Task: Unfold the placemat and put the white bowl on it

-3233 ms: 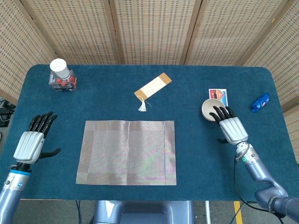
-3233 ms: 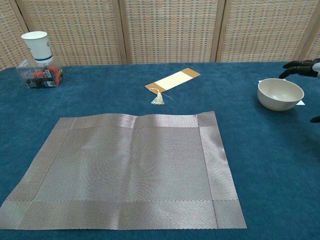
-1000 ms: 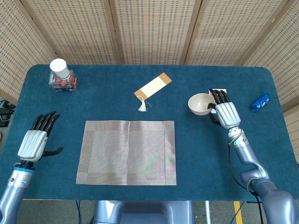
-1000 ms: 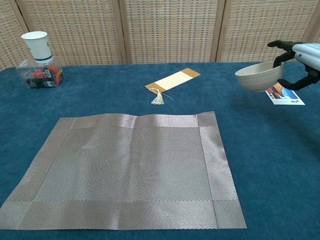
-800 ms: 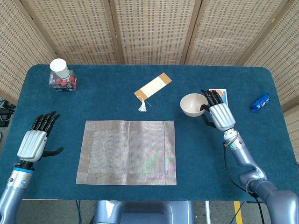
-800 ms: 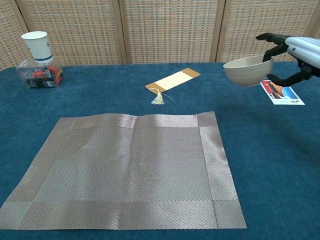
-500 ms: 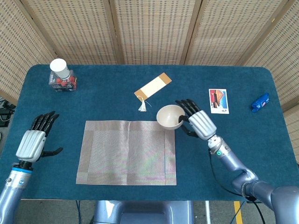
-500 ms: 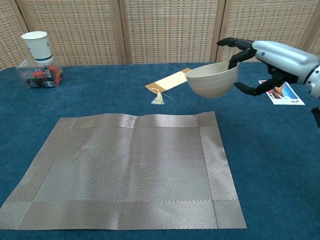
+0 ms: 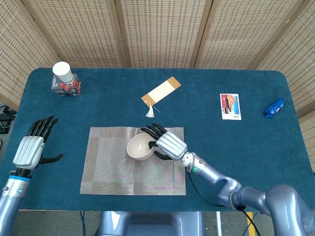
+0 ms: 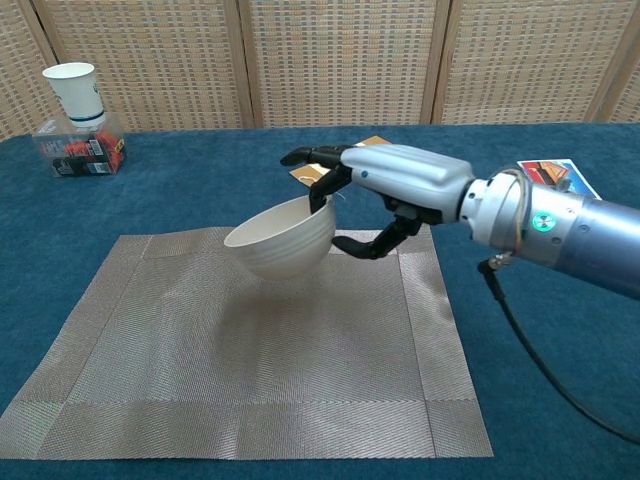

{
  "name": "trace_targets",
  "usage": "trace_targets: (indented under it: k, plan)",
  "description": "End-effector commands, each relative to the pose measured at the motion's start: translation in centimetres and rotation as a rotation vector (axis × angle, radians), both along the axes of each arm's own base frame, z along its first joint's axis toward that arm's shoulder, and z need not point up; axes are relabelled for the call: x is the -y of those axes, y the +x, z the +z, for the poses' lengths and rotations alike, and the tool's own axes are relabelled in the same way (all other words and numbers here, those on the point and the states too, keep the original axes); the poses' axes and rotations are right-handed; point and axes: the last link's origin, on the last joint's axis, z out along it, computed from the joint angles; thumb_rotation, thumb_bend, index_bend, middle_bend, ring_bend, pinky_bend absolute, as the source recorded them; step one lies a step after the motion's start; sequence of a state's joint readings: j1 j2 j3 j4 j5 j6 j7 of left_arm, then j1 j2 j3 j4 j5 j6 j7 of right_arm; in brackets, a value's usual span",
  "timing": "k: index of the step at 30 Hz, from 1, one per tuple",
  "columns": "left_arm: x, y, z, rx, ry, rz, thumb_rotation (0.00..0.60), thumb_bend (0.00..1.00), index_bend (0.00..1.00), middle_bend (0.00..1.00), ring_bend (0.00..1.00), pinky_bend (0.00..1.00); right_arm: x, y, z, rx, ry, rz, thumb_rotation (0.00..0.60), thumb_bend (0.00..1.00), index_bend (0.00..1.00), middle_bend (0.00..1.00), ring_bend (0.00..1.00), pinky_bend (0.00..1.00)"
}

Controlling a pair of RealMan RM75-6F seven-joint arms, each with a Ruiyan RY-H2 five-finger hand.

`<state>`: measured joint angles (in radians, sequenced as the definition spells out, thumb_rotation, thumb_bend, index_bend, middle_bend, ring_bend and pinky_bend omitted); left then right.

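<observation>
I'm holding the white bowl (image 10: 279, 237) in my right hand (image 10: 400, 185), fingers (image 10: 318, 180) hooked over the near rim and the thumb pressing the outer wall, so the grip is a pinch on one edge. The bowl is sitting to the left of the hand, out past the fingertips, and it's tipping: the far rim is dropping lower than the held side. In the chest view I'm seeing a soft shadow on the weave under it, so I'm judging it to be hanging above the placemat (image 10: 250, 400), not resting on it yet.

The placemat is lying flat and fully open on the blue table (image 9: 256, 147). From the head view the bowl (image 9: 139, 146) is hovering over the mat's middle, a touch toward the far edge, well inside the border. So the relation I'm watching is straight down: mat directly beneath bowl, hand (image 9: 167, 143) to the bowl's right. I'm thinking the next move calls for levelling the bowl as it descends, or the low rim will touch first and it may rock.

My left hand (image 9: 30, 147) is idling off the mat's left side, fingers spread, holding nothing, well apart from everything.
</observation>
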<state>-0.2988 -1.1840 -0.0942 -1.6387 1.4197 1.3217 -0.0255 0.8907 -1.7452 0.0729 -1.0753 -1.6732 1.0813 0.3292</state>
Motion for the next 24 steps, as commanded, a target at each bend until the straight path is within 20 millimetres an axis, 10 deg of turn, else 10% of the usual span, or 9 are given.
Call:
trace_targets:
  k: [1, 11, 17, 24]
  plan:
    - [-0.1, 0.0, 0.0, -0.001, 0.000, 0.001, 0.600, 0.00, 0.00, 0.00, 0.00, 0.00, 0.1, 1.4, -1.5, -0.013, 0.017, 0.000, 0.600, 0.61, 0.77, 0.10, 0.00, 0.00]
    - [-0.2, -0.2, -0.2, -0.007, -0.004, 0.008, 0.600, 0.00, 0.00, 0.00, 0.00, 0.00, -0.5, 2.1, -4.2, -0.067, 0.031, -0.010, 0.600, 0.58, 0.74, 0.09, 0.00, 0.00]
    - [-0.2, -0.1, -0.2, -0.007, -0.004, 0.008, 0.600, 0.00, 0.00, 0.00, 0.00, 0.00, -0.8, 0.5, -4.2, -0.141, 0.052, -0.020, 0.600, 0.26, 0.20, 0.00, 0.00, 0.00]
    - [-0.2, 0.0, -0.3, -0.008, -0.009, 0.005, 0.600, 0.00, 0.00, 0.00, 0.00, 0.00, -1.4, -1.3, -1.5, -0.169, 0.044, -0.026, 0.600, 0.19, 0.05, 0.00, 0.00, 0.00]
